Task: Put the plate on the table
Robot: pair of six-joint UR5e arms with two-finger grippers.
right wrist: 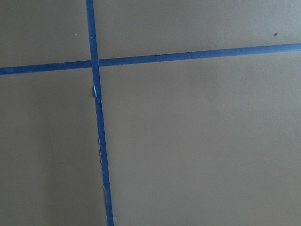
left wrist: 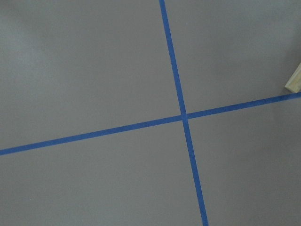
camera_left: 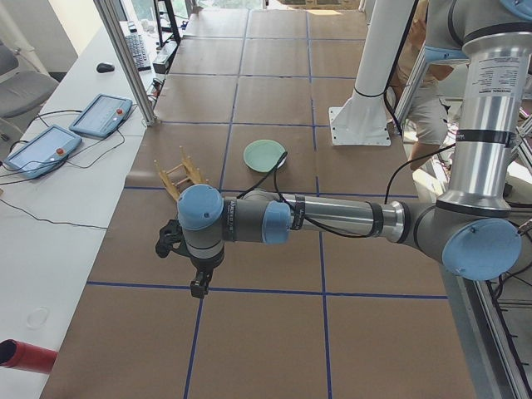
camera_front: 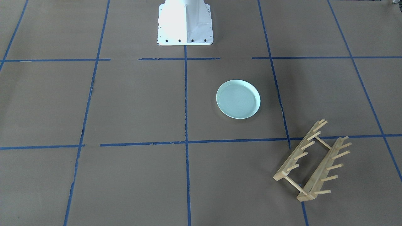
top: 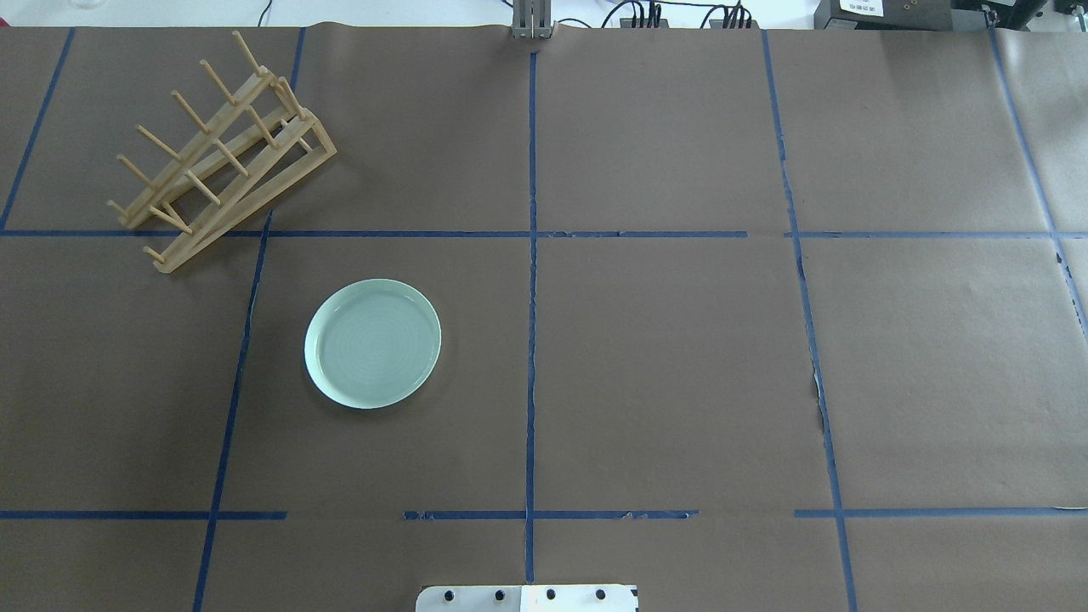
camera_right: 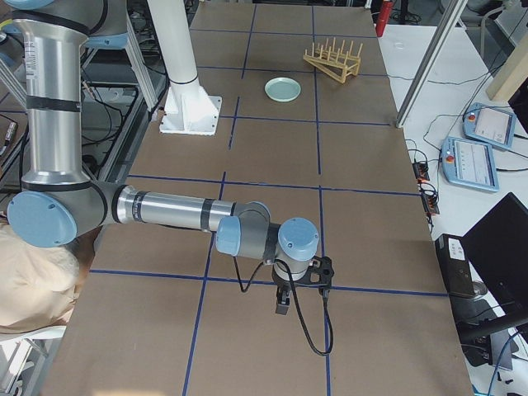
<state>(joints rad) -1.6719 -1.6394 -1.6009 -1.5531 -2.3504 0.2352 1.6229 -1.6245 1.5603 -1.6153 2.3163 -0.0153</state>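
1. Rack first, at the overhead view's far left: a light wooden peg rack (top: 223, 161) stands askew over a blue tape line (top: 255, 280), with nothing in its slots.
2. Just right of it and nearer the robot, the round pale mint-green plate (top: 372, 342) lies flat, rim up, on the brown paper-covered table (top: 680, 365). It is apart from the rack and inside 1 taped square, so the placing looks done.
3. Handling, as a judgement: the plate looks stiff, glazed, slippery and breakable. Its shallow raised rim is the only hold, with 1 finger inside and 1 outside, because the base sits flush on the paper.
4. Room: bare paper lies on every side of the plate and runs wide to the right. The rack is the 1 near obstacle.
5. Left gripper (camera_left: 198, 289) hangs near the table's left end, well apart from the plate. Only a side view shows it, so I cannot tell whether its fingers are spread or pressed together.
6. Right gripper (camera_right: 282, 307) hangs near the opposite end, and I cannot tell its state either.
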